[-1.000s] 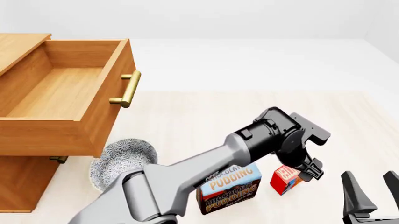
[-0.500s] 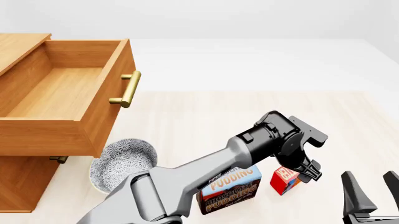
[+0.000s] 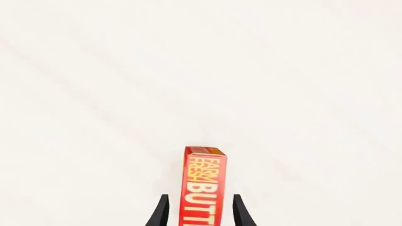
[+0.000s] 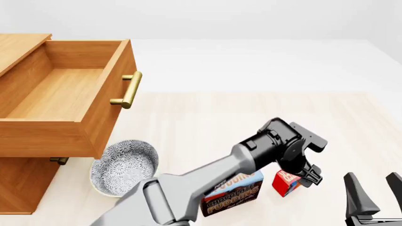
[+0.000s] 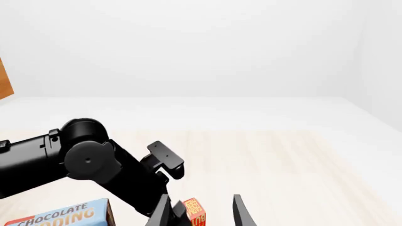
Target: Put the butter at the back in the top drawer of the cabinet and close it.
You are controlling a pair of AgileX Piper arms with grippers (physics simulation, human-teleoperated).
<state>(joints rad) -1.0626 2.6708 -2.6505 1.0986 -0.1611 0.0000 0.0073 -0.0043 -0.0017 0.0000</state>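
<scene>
While straddling the butter [image 3: 203,188] with the left gripper [image 3: 199,212], best to sink a little deeper before squeezing: wrist view shows both fingers spread, 1 on each long side of the flat-lying red box, slim gaps on both flanks, no contact visible yet. Should keep the box centred between the fingers so neither side nudges it over first; lying flat, likely to twist if 1 pad lands early. Then close squarely on the long sides and lift straight up. Nearest the camera in front view, right gripper [image 4: 374,195] parked low at the right edge, fingers apart and holding nothing, just beside the butter [image 4: 287,182] but not touching; worth leaving idle. Just left of the butter, pudding box [image 4: 231,194] partly hidden under the left forearm, close enough to be clipped by the arm on the way out, so rise clear before swinging left. Further left, patterned bowl [image 4: 121,167] sitting near the cabinet [image 4: 25,181] base, directly beneath the carry path; needs height to pass. Farther back, top drawer [image 4: 63,96] pulled fully out, interior bare, brass handle [image 4: 129,90] facing right. Butter to go toward its rear end. Closing not yet due.
</scene>
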